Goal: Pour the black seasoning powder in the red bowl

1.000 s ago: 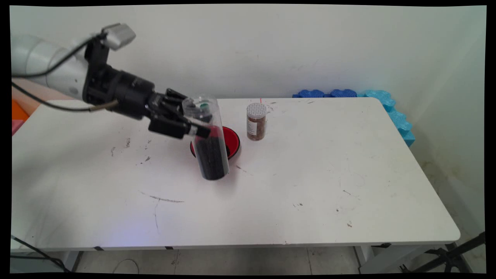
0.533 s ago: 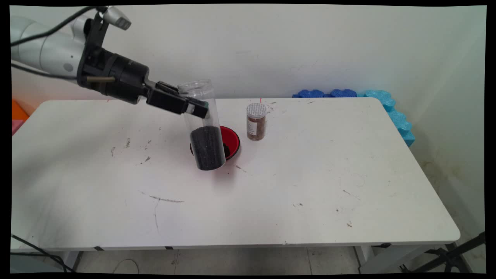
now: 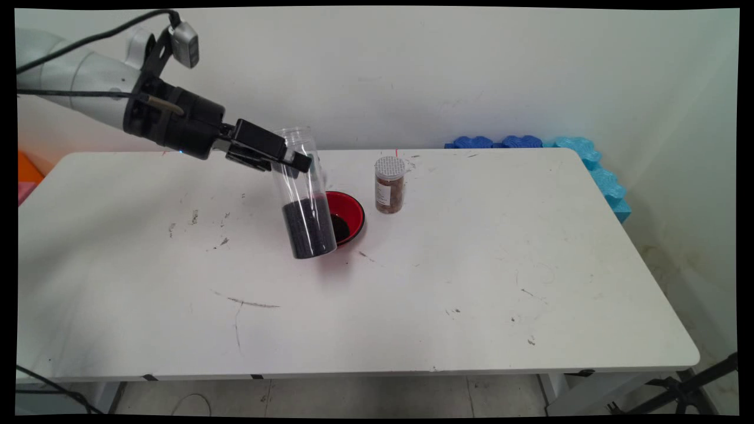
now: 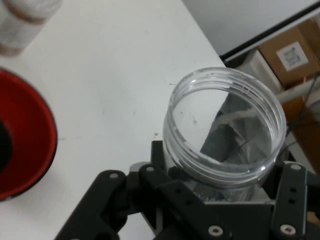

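My black gripper (image 3: 297,164) is shut on a tall clear open jar (image 3: 302,194), partly filled with dark grains at its bottom. I hold the jar nearly upright, leaning slightly, above the table just left of a red bowl (image 3: 347,213). A small dark heap lies in the bowl. The hand view looks into the jar's open mouth (image 4: 225,130), with the linkage clamped around it below, and the red bowl (image 4: 25,140) is at the left edge. A small spice jar (image 3: 389,184) with a grey lid stands right of the bowl.
Blue foam pieces (image 3: 548,144) lie at the table's far right corner and down its right edge. The white table (image 3: 471,282) carries scuff marks. The spice jar shows at the hand view's top left. Cardboard boxes (image 4: 295,55) stand beyond the table's edge.
The jar has turned with the hand and shifted left, leaning about as much as before. The grains have settled to its bottom, and the hand has stayed about as high.
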### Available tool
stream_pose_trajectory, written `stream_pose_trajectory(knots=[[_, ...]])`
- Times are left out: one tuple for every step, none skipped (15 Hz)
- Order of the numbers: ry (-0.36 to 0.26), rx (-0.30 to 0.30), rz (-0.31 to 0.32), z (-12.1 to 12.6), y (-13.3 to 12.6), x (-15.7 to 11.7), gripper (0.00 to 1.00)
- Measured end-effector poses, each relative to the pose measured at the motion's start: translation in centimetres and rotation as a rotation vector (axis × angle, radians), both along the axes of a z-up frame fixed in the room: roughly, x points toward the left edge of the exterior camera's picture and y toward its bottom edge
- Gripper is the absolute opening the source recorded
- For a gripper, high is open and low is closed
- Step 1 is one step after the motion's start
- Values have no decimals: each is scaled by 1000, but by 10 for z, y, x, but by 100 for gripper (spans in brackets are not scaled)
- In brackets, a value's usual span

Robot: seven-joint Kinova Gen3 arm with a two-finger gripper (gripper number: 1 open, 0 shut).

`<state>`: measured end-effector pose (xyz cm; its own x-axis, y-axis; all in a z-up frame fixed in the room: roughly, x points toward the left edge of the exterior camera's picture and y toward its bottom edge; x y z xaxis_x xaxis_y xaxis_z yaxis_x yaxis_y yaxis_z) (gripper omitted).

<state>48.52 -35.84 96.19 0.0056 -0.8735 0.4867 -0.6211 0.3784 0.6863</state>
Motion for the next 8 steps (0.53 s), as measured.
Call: stream_pose_trajectory(knots=[[0, 30, 18, -3, -1, 1, 0], [0, 57, 32, -6, -2, 2, 0], [0, 79, 41, -8, -3, 3, 0], [2, 94, 48, -10, -4, 3, 0], [7, 115, 57, -13, -4, 3, 0], [12, 129, 66, -14, -5, 3, 0], [22, 151, 81, -16, -7, 3, 0], [30, 167, 94, -17, -8, 3, 0]])
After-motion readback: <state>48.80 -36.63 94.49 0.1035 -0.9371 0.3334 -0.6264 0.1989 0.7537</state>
